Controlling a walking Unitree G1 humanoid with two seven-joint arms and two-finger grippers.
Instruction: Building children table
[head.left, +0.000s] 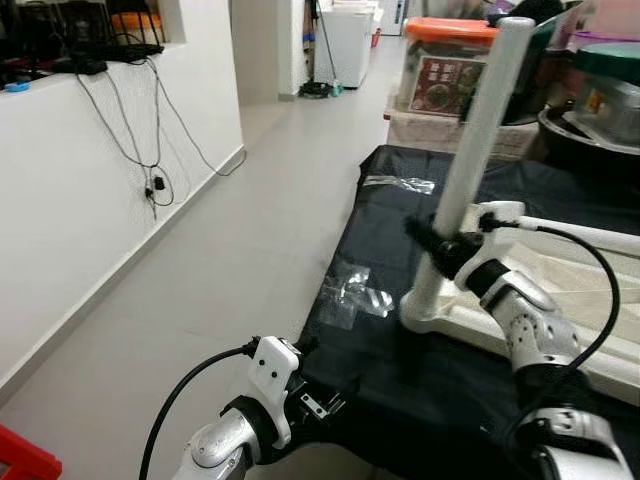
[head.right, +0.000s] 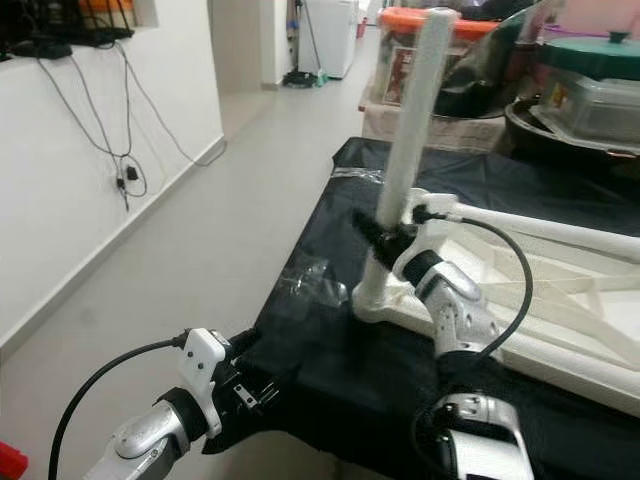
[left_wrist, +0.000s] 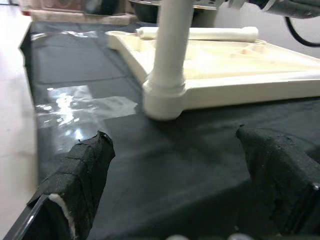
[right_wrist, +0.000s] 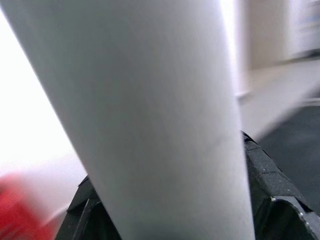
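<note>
one hand, the right hand (head.left: 437, 243), grips the table leg (head.left: 480, 130); left hand (left_wrist: 175, 165) wide.

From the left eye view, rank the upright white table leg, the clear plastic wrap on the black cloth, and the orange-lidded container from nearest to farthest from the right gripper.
1. The upright white table leg: the right gripper is shut on it, partway up, above the corner socket.
2. The clear plastic wrap: on the black cloth, to the gripper's left.
3. The orange-lidded container: far back, beyond the cloth.

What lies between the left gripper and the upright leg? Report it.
Bare black cloth, with a clear plastic wrapper off to one side, seen in the left wrist view between left gripper and leg.
</note>
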